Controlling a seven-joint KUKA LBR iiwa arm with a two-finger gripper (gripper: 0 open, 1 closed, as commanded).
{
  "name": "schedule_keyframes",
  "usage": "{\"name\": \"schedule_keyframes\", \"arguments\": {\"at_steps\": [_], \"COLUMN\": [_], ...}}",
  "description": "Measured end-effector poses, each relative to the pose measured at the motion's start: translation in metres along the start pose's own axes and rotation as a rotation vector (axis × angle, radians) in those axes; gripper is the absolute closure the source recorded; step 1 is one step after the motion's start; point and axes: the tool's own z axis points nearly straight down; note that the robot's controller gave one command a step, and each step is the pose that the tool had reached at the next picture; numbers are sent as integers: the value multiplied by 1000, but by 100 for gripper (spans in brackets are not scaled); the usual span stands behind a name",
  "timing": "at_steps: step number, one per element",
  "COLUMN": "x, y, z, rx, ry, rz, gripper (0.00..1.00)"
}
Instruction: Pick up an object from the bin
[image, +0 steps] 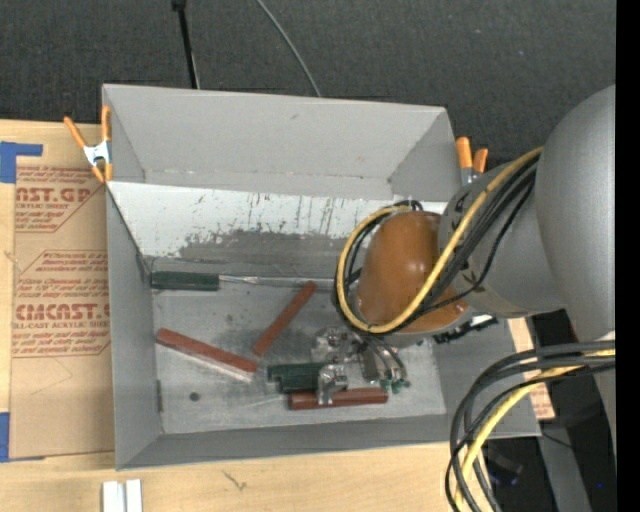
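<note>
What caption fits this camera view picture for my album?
Robot gripper down in the grey bin, right by a dark green block and a red-brown stick.

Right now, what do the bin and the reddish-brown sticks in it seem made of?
The bin looks like grey sheet metal, matte, back wall scratched and streaked. The reddish-brown sticks: maybe plastic or painted wood; even dull colour, straight edges, hard to tell.

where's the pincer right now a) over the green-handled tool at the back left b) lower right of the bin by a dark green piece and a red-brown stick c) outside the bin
b: the pincer is down in the lower right of the bin, beside the dark green piece and the red-brown stick, well away from the green-handled tool.
</note>
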Motion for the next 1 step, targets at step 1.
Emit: {"name": "schedule_keyframes", "arguments": {"at_steps": [1], "x": [1], "y": [-22], "z": [-170], "rx": [1], "ry": [-6], "rz": [58], "gripper": [100]}}
